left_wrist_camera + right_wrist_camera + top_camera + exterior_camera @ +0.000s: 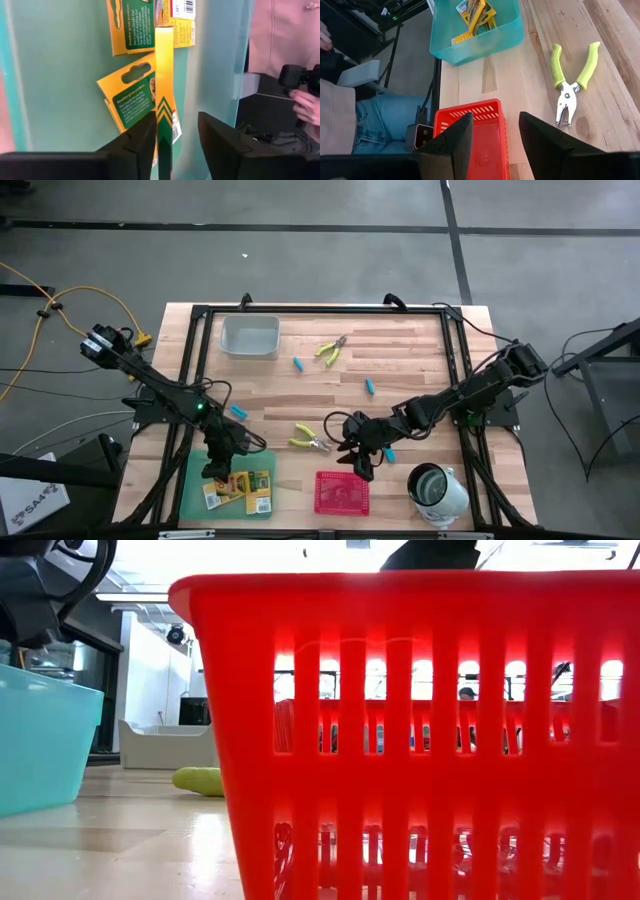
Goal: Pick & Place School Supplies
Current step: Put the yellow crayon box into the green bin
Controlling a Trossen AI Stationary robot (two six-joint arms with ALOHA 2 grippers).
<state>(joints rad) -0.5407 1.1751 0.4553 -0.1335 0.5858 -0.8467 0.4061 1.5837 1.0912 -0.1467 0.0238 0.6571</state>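
Flanking an upright crayon box (164, 95), left gripper (176, 137) fingers apart (green tray (60, 75)); right gripper (495, 137) apart.

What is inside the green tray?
Three yellow crayon boxes lie in the green tray. The left gripper hovers above, hiding part of the tray floor.

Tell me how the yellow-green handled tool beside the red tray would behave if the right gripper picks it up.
The plier-like tool lies flat with its handles spread, so it probably will not roll. Its metal head suggests the weight sits toward that end; gripped by one handle, it may tilt nose-down. The handles look jointed, so they may swing shut when squeezed by the right gripper, now open above the red tray.
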